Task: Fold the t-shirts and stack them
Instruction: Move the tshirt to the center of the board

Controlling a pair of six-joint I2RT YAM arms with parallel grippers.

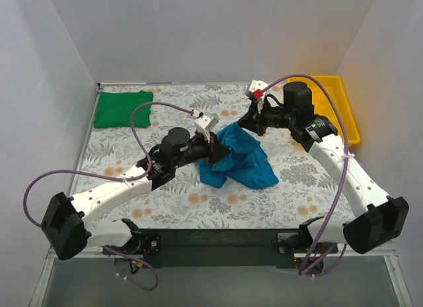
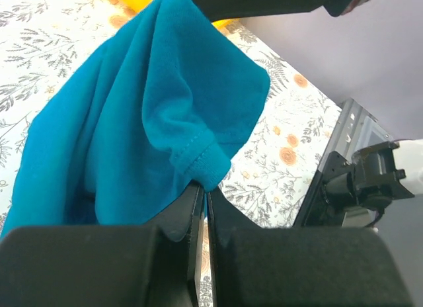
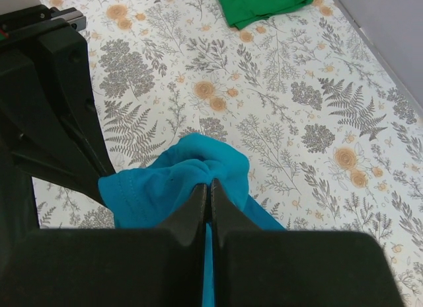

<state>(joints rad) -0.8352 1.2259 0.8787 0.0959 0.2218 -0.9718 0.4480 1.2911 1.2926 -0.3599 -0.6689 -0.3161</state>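
Left pincer (image 1: 213,141) and right pincer (image 1: 246,124), from above, hold the blue shirt (image 1: 241,160) up left of the tray (image 1: 348,115), I judge for spreading; the green shirt (image 1: 122,108) lies folded farther left. Left wrist view: jaws clamp a hem. Right wrist view: jaws clamp bunched cloth.

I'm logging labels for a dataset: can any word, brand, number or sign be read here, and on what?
No readable text in any view.
The teal t-shirt and green t-shirt are plain, with no print.
The yellow tray shows no marking.
The tablecloth shows a floral pattern only.
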